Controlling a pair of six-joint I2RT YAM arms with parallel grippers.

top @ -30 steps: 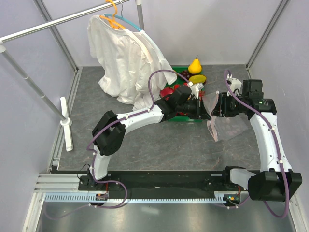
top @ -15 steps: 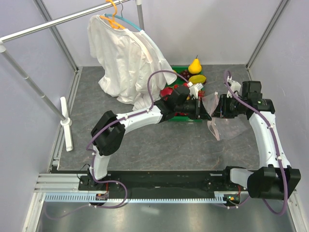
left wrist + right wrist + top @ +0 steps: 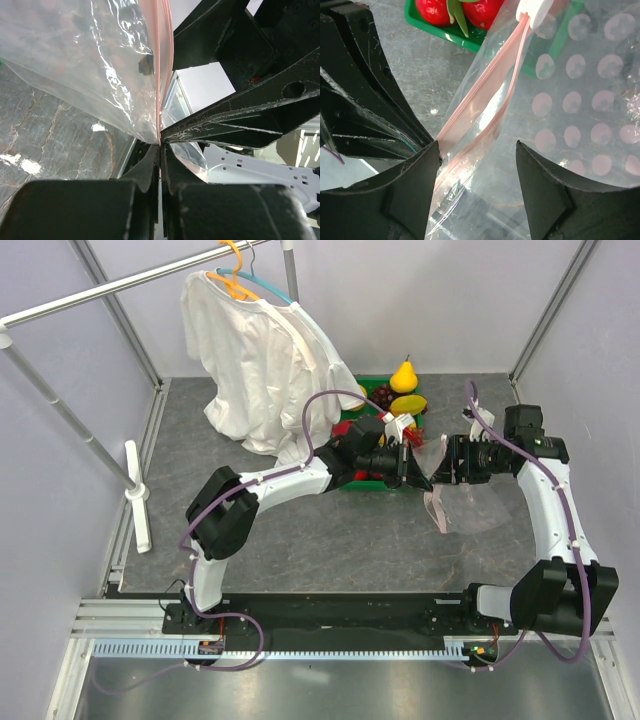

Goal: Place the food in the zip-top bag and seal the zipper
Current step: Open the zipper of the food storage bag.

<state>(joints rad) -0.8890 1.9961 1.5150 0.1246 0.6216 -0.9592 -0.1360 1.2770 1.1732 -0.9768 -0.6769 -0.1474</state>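
Pink zipper clamped in the left gripper, fingers pressed together on it just beside the green tray, seemingly to anchor one lip of the zip-top bag; food lying in the tray, unbagged. Right gripper spread wide around the bag's mouth, gripping nothing, likely readying to part it.
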